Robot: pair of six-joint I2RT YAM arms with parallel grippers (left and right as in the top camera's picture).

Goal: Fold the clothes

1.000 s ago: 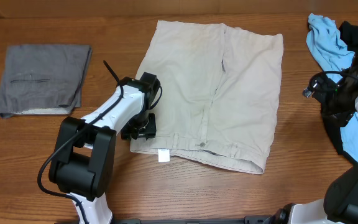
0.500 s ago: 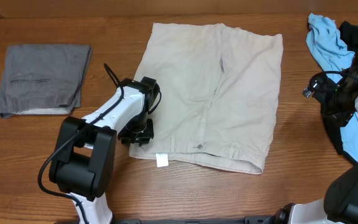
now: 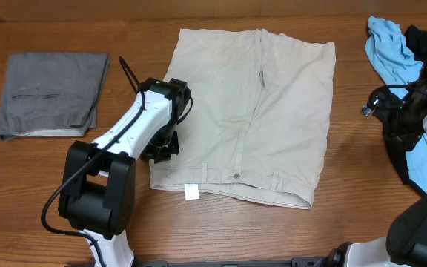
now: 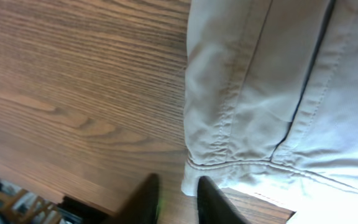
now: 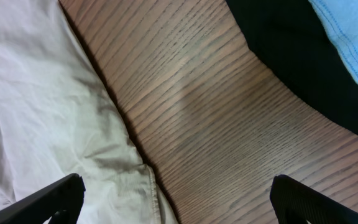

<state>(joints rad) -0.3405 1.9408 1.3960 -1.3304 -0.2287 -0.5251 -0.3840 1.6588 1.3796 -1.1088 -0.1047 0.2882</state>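
The clothes, pale beige shorts (image 3: pixel 273 111), lie flat mid-table with the waistband toward the near edge and a small white tag (image 3: pixel 192 191). My left gripper (image 3: pixel 163 144) sits at the shorts' left edge. In the left wrist view its two dark fingers (image 4: pixel 178 182) stand nearly together, with bare wood in the narrow gap. The waistband corner of the shorts (image 4: pixel 260 93) lies just beyond the right fingertip; whether it is pinched does not show. My right gripper (image 5: pixel 176 186) hangs wide open over bare wood, the shorts' right edge (image 5: pixel 42 112) by its left finger.
A folded grey garment (image 3: pixel 50 93) lies at the far left. A light blue cloth (image 3: pixel 391 48) and a black cloth (image 3: pixel 421 37) are bunched at the right edge beside the right arm (image 3: pixel 402 119); the black cloth (image 5: pixel 303 62) fills the right wrist view's upper right.
The left gripper's fingers have come much closer together and it has shifted up along the shorts' left edge. The shorts' near-left corner slid slightly left. The right arm has not moved.
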